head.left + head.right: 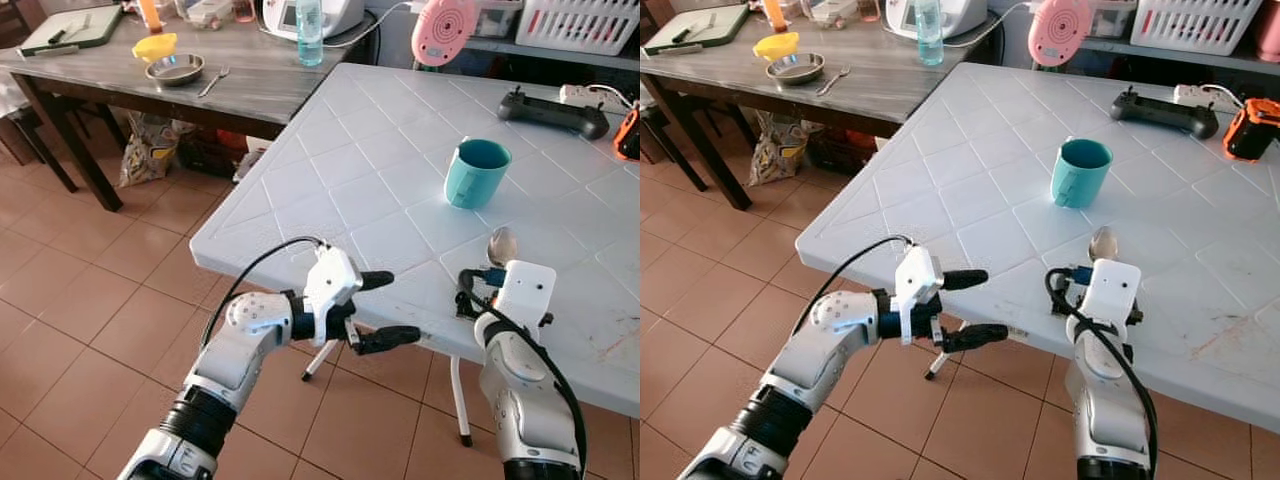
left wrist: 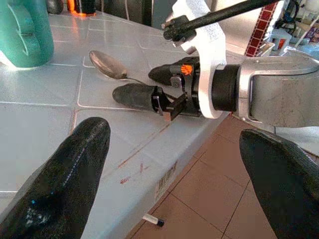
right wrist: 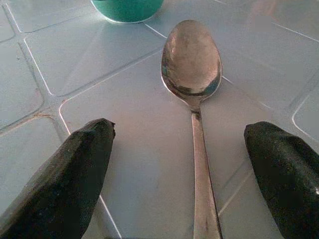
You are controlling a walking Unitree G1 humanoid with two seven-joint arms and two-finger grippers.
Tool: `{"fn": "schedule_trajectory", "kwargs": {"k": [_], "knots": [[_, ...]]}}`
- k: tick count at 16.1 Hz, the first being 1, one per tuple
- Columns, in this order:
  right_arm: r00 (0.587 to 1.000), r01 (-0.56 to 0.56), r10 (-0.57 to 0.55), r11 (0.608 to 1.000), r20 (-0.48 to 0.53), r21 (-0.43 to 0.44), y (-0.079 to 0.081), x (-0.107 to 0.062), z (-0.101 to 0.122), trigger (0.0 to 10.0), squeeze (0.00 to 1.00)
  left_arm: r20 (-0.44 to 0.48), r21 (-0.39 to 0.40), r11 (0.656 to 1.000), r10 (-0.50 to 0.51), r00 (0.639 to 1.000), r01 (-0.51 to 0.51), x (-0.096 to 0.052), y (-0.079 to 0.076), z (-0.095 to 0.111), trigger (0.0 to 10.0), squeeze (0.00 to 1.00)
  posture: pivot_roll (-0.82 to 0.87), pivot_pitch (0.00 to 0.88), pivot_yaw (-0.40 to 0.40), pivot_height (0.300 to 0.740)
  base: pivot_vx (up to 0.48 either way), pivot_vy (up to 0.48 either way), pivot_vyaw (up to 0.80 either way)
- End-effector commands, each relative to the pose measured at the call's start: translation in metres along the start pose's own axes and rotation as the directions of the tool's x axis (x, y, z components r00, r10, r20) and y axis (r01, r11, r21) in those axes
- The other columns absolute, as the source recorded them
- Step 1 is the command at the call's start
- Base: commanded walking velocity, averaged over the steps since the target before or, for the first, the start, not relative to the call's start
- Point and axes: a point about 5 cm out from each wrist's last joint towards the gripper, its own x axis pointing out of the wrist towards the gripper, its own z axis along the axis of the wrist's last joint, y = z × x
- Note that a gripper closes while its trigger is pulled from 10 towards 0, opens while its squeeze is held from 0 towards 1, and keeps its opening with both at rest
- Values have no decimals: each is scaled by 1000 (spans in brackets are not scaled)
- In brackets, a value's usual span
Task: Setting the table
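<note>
The right gripper (image 3: 179, 169), fingers spread, straddles the shiny metal spoon (image 3: 192, 67) lying just before the teal plastic cup (image 1: 476, 172); the left gripper (image 1: 385, 310) hangs open beside it.

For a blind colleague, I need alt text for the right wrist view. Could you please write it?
A metal spoon lies flat on the white tiled table, bowl up, its handle running between the two spread black fingers of the open right gripper, which do not touch it. The base of a teal cup stands just beyond the spoon.
</note>
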Motion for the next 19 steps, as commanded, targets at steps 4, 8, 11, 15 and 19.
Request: {"fn": "schedule_trajectory", "kwargs": {"k": [4,8,11,15,19], "knots": [[999,-21,21,1000,-50,3,3,3,-7,0,0,-6,-2,1000,-3,1000,3,-1,1,0,10000,0,27,115,41,740,0,0,0],[999,17,-15,999,-42,51,0,4,-1,0,0,-9,1,1000,-10,1000,10,-1,0,0,10000,0,30,113,42,740,0,0,0],[998,61,-57,991,-41,118,3,-2,0,1490,0,-17,1,1000,-24,1000,24,-1,-1,-1,10000,0,28,112,42,740,0,0,0],[996,84,-78,985,-44,151,4,-4,1,8431,0,-23,1,999,-46,999,46,1,-4,-2,10000,0,28,112,42,740,0,0,0],[993,114,-112,984,-26,138,-3,1,10,10000,0,-28,2,998,-58,998,59,1,-4,-2,10000,0,25,113,54,740,0,0,0]]}}
